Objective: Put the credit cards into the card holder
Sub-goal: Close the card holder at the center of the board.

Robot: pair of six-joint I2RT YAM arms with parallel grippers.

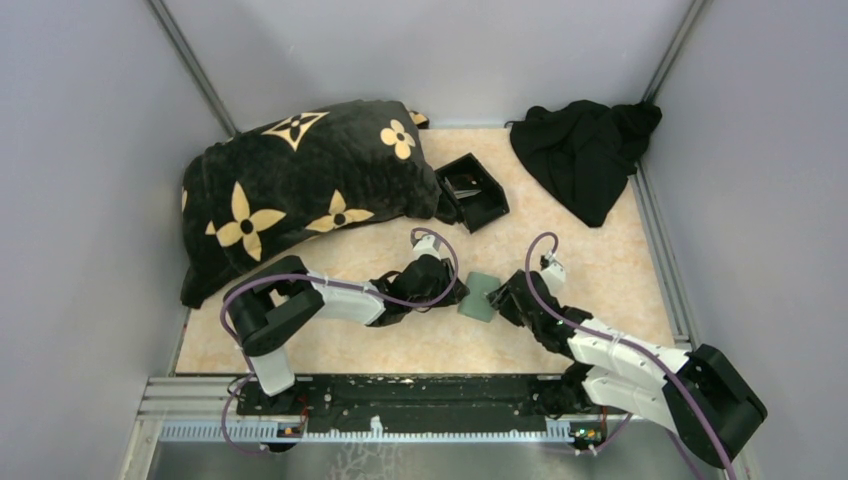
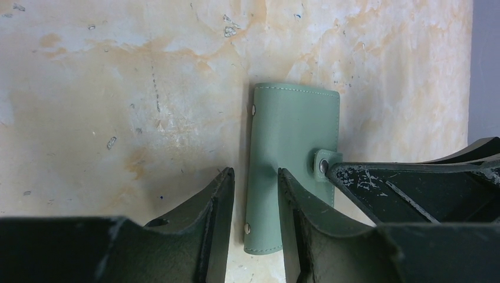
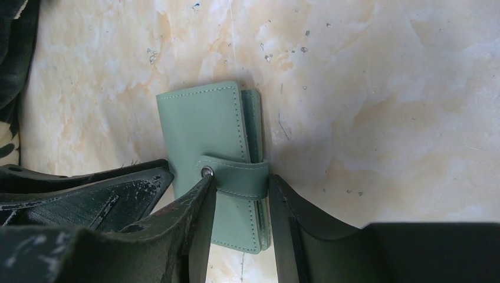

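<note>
The sage-green card holder (image 1: 480,296) lies flat on the marble tabletop, closed, with its snap strap fastened. My left gripper (image 1: 458,290) is open, and its jaws straddle the holder's spine edge (image 2: 295,135); one finger is over the table, the other over the holder's face. My right gripper (image 1: 503,295) comes from the other side. Its jaws (image 3: 240,177) close across the strap (image 3: 236,177), one fingertip at the snap and the other at the strap's fold. No credit cards show clearly in any view.
A black open-topped box (image 1: 472,192) stands behind the holder, its contents unclear. A black pillow with gold flowers (image 1: 290,190) fills the back left. A black cloth (image 1: 585,155) lies at the back right. Grey walls enclose the table.
</note>
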